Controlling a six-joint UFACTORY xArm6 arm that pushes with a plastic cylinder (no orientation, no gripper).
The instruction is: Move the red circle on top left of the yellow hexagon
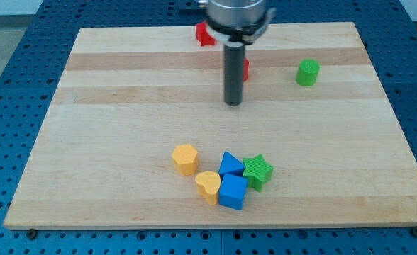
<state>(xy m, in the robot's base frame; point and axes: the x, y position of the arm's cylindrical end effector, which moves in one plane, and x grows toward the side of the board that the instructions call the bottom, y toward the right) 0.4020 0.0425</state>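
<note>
A: Much done on the task?

B: Hardly anything, judging by the layout. Red block (pixel 246 69) up in the top half of the surface (pixel 123 106), well apart from the yellow hexagon (pixel 185 159) down near the view's bottom. Whole trip down and to the view's left not yet made.

A: Sure about that being the circle?

B: No. Only a red sliver showing at the right edge of the rod, so shape impossible to confirm. Other red block (pixel 205 34) at the top edge, partly hidden under the arm, with a jagged outline, so likely not the round one.

A: And the hand: open, closed?

B: No hand fitted at all, so nothing to open or close and nothing gripped. Just a straight dark rod, smooth and matte, with my tip (pixel 233 104) on the wood a little below that red sliver, toward the view's bottom, on the hexagon's side of it. Probably wrong side for a push downward.

A: Materials otherwise?

B: Pale planked wood with faint grain, flat and bare around the hexagon's top left. Blocks small, hard-looking, matte plastic or painted. Green cylinder (pixel 308 72) alone at the view's right. Yellow heart (pixel 208 185), blue triangle (pixel 230 164), blue cube (pixel 232 191) and green star (pixel 258 171) bunched together just right of the hexagon.
</note>
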